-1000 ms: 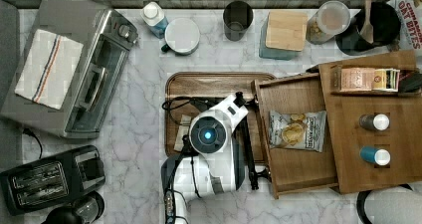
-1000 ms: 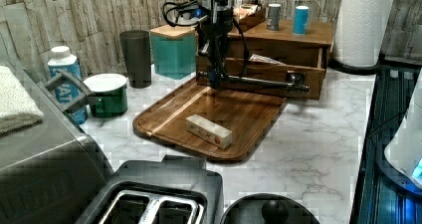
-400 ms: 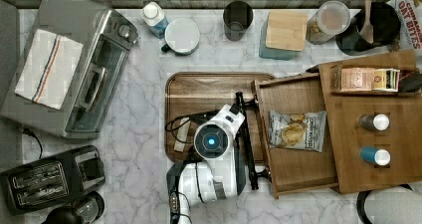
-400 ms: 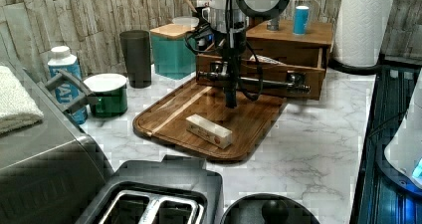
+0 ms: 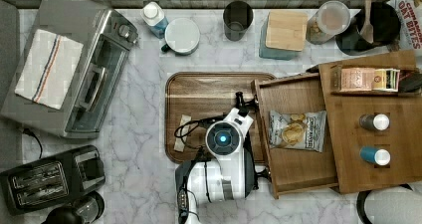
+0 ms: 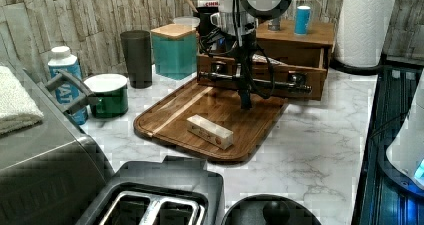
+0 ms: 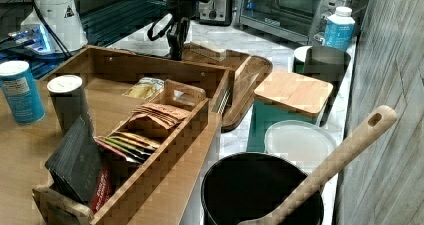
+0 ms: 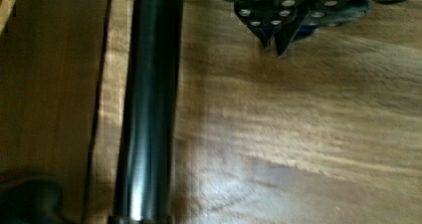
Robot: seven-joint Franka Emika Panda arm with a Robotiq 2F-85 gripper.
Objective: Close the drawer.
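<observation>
Drawer (image 5: 298, 134): pulled out of organizer (image 5: 393, 129) twd top view's left, overhanging tray's (image 5: 209, 92) edge; chip bag (image 5: 297, 130) inside.
Handle (image 6: 255, 81): dark bar across drawer front.
Gripper (image 6: 245, 102): fingers pressed together, holding nothing, tips down over tray, just in front of handle.
Tray: small pale block (image 6: 210, 131) on it.

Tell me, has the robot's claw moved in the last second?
Yes. In the left view the gripper has shifted rightward and lower, from the drawer's left end toward its middle.
</observation>
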